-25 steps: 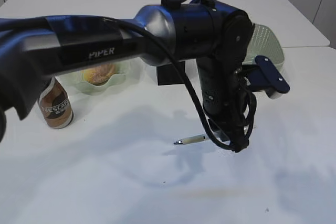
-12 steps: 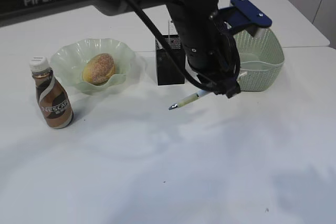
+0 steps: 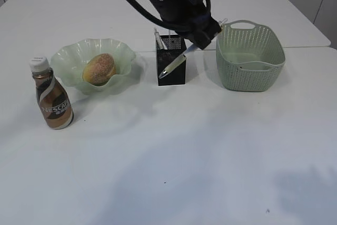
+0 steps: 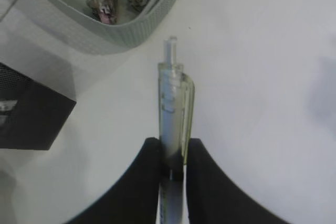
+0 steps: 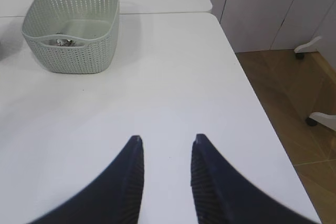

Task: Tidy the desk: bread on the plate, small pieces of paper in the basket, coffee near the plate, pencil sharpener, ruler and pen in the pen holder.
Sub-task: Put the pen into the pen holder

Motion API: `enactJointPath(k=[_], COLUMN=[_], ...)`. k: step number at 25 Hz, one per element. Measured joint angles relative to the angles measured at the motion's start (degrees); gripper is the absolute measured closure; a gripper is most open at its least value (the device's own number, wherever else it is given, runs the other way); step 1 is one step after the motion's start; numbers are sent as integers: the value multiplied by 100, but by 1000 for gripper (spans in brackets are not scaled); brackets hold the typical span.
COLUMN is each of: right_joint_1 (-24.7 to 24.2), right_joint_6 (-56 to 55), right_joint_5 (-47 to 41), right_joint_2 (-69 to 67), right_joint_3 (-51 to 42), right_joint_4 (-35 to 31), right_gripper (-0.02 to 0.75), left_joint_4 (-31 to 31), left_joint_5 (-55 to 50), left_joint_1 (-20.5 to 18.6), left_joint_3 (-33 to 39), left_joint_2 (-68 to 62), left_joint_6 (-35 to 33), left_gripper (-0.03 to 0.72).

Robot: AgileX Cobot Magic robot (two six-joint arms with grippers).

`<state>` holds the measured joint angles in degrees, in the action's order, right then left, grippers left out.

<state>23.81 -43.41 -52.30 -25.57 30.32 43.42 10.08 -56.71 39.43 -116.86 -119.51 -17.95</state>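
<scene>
Left gripper (image 4: pixel 173 153): fingers (image 4: pixel 144 182) clenched on one pen (image 4: pixel 172 114), gripped high on the barrel, click-button end sticking out past the tips. In the exterior view the pen (image 3: pixel 175 63) hangs in the air tilted, long axis diagonal, tip pointing down-left, in front of the pen holder (image 3: pixel 171 69); tip looks level with the holder's front face, not inside it.

Right gripper (image 5: pixel 165 156): fingers (image 5: pixel 134 174) spread apart, nothing between them, hovering over bare tabletop (image 5: pixel 157 93) near its right edge.

Counts:
- 1 pen holder, black mesh, mid-tabletop, with a pale stick-like item standing in it, can't tell what.
- 1 basket (image 3: pixel 250 56), green, right of the holder; left wrist view shows 2 crumpled paper bits (image 4: pixel 107 6) inside.
- 1 plate (image 3: pixel 95 64), wavy green, left of the holder, 1 bun (image 3: pixel 99 68) in it.
- 1 coffee bottle (image 3: pixel 52 98), upright, near-left of the plate, close by but apart. Label reads "NESCAFE".
</scene>
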Motion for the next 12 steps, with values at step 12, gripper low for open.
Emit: enactJointPath(k=[12], right_joint_1=[0], right_joint_6=[0], right_joint_5=[-277], right_joint_2=[0], right_joint_3=[0], right_joint_4=[0], right_gripper=[477], left_joint_4=[325], left_joint_5=[55], left_joint_1=[-572], left_joint_3=[0], left_joint_2=[578], left_joint_6=[11], left_gripper=[617])
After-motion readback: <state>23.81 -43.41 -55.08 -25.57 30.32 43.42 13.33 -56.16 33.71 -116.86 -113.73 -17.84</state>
